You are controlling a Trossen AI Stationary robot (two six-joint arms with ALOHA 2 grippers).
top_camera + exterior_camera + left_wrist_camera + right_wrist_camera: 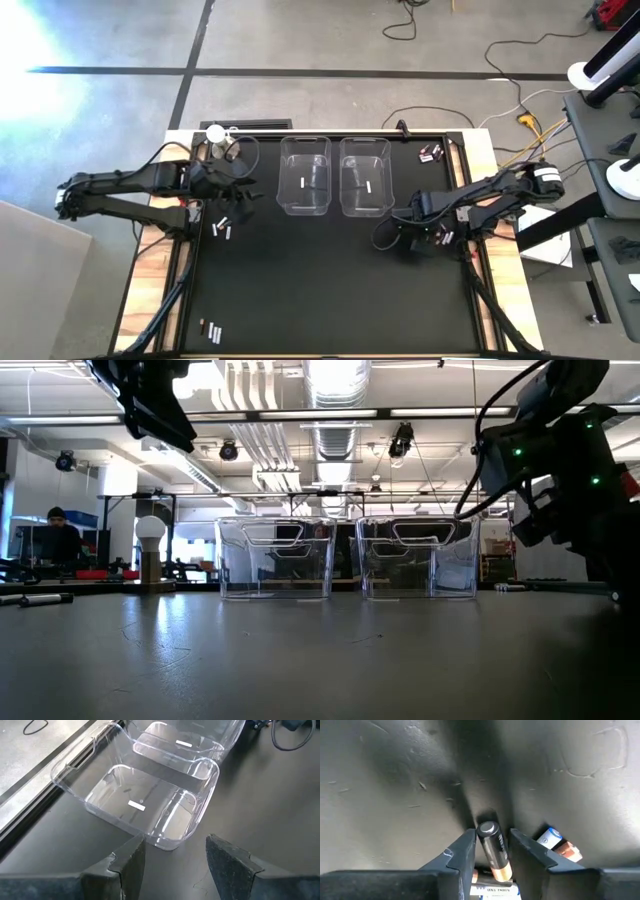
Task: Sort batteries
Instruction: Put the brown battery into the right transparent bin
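The right gripper (491, 851) pinches one dark, gold-ended cylindrical battery (493, 847) low over the matte black table (330, 290) beside loose batteries (557, 843), the left gripper (173, 862) gapes empty, and beyond stand two clear plastic bins (305, 175), each with only a flat white label on its bottom.

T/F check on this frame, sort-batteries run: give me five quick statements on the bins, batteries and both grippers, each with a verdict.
1. Each clear bin holds one white battery. False: each has only a flat white label on its bottom.
2. The left gripper holds a battery. False: its jaws are open and empty, facing the nearer bin.
3. The right gripper has a dark battery between its fingers. True.
4. The two bins are stacked. False: they stand side by side.
5. Loose batteries lie on the mat near the left arm. True.
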